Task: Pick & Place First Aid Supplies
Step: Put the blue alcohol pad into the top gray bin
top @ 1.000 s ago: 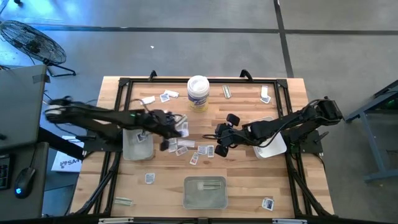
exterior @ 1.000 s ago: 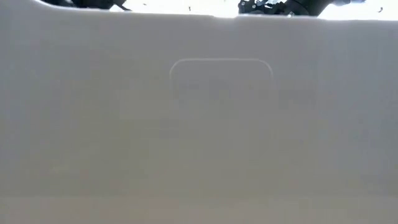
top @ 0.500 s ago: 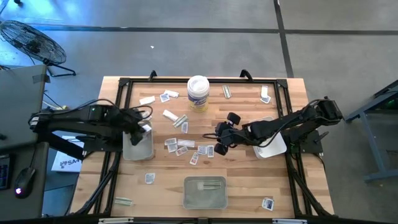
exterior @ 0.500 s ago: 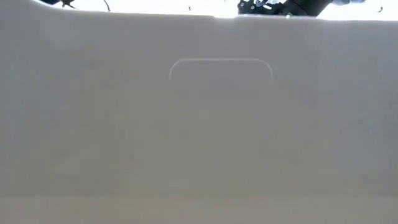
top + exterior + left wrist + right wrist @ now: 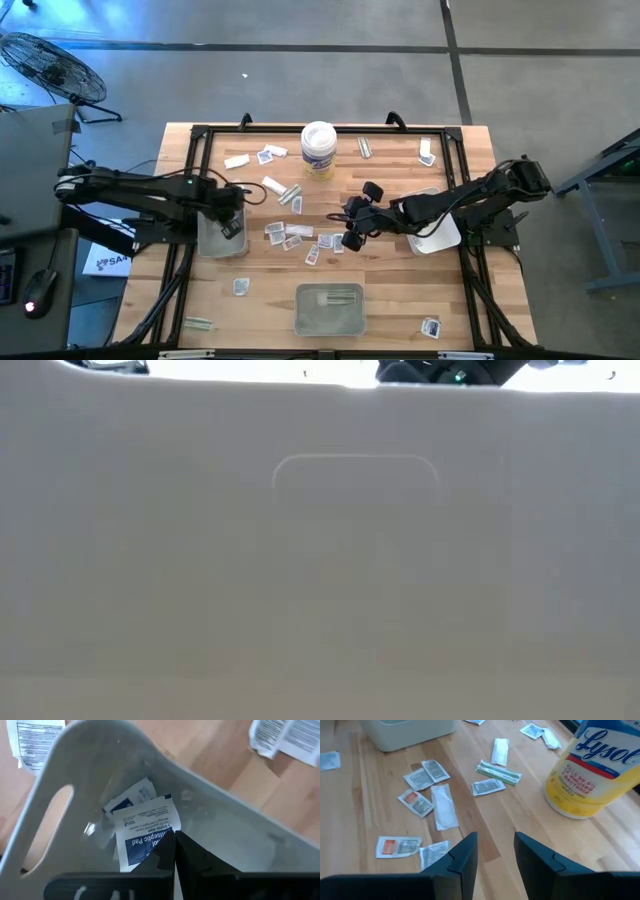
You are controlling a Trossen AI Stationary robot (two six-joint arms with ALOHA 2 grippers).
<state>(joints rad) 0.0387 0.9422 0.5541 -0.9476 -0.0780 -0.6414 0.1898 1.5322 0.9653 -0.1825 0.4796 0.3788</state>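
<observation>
Left wrist view: left tool (image 5: 174, 851) pinching packet (image 5: 144, 831).

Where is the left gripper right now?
In the high view the left gripper is over the grey tray at the table's left side; its wrist view shows fingers shut on a blue-print antiseptic pad inside it.

The high view is evenly and brightly lit, with soft, short shadows on the worktop (image 5: 400, 290). The low view is almost wholly a pale blank, perhaps blocked by something close to the lens, with a glaring strip along its top. Both wrist views are soft at their near edges.
</observation>
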